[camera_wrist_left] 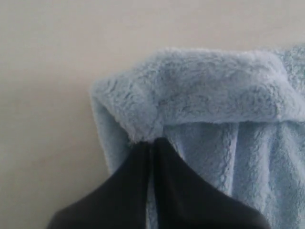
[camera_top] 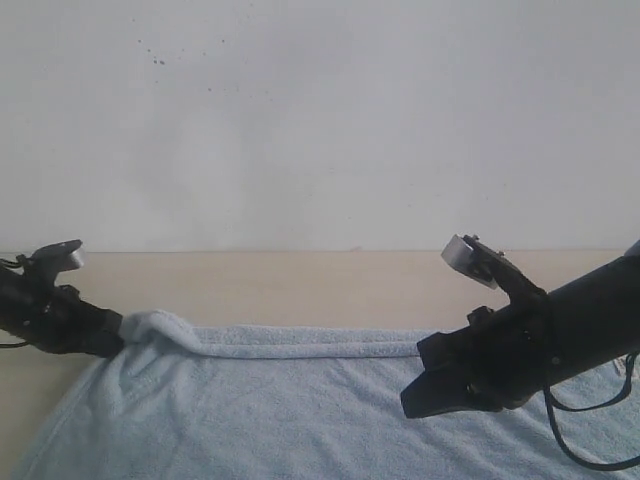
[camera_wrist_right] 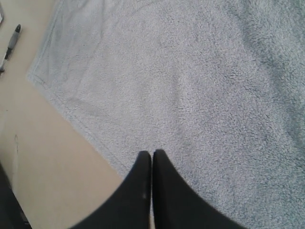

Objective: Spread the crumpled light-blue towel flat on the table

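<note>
One corner of the towel (camera_top: 290,410) was rolled over; a long fold also ran along the back edge. My left gripper (camera_wrist_left: 150,141) was clamped on that corner, while the right gripper (camera_wrist_right: 151,153) hung closed and empty above the towel. I judged that a low, slow outward pull would unroll it.

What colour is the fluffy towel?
The towel is plain pale blue, seen best in the right wrist view.
</note>
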